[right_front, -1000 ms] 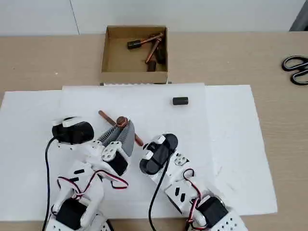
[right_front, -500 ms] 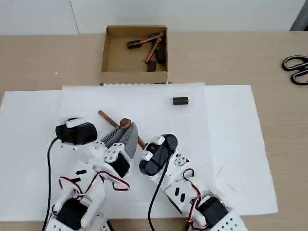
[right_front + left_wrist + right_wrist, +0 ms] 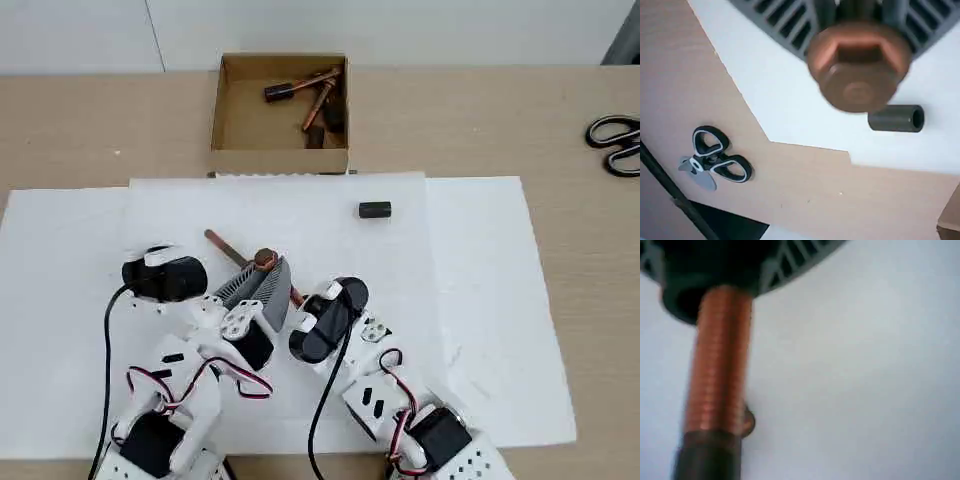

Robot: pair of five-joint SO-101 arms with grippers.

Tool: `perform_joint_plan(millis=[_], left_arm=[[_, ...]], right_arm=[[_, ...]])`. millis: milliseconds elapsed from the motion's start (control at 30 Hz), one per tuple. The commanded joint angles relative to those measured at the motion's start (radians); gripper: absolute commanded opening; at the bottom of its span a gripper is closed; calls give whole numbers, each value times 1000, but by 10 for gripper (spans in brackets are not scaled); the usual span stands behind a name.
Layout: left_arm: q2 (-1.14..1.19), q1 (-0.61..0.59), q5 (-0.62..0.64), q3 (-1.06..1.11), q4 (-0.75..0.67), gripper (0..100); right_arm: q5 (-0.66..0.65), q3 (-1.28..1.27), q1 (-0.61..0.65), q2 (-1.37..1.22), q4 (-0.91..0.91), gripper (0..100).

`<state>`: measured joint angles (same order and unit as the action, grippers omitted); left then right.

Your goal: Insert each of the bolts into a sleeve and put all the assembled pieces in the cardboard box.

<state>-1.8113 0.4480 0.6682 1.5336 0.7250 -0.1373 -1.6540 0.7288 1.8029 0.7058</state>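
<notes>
My left gripper (image 3: 268, 268) (image 3: 860, 17) is shut on a copper bolt (image 3: 265, 258), whose hex head (image 3: 858, 67) faces its wrist camera. A second bolt (image 3: 224, 247) lies slanted on the white paper, passing under the left gripper. Its threaded end (image 3: 717, 360) enters a black sleeve (image 3: 675, 297) held between the grey fingers of my right gripper (image 3: 303, 303). One loose black sleeve (image 3: 375, 210) (image 3: 896, 118) lies further back on the paper. The cardboard box (image 3: 280, 158) at the back holds three assembled pieces (image 3: 320, 100).
Black-handled scissors (image 3: 615, 145) (image 3: 715, 160) lie on the bare wooden table at the far right. The white paper (image 3: 480, 300) covers the work area in front of the box. Both arm bases crowd the front edge.
My left gripper has shifted slightly right and toward the front with its bolt. The right arm has stayed nearly still.
</notes>
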Motion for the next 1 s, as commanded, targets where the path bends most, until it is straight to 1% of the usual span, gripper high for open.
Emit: perform_joint_plan(millis=[0,167,633,867,967], left_arm=[[-2,11,-2,12,-23,5],[0,11,-3,16,-84,5],[-2,11,-6,38,-94,5],[-2,9,-6,38,-181,5],[-2,9,-6,38,-187,5]], right_arm=[[-14,17,8,10,-42,3],[-14,17,8,10,-42,3],[-14,15,8,10,-36,3],[-14,14,8,10,-36,3],[-14,14,8,10,-35,3]])
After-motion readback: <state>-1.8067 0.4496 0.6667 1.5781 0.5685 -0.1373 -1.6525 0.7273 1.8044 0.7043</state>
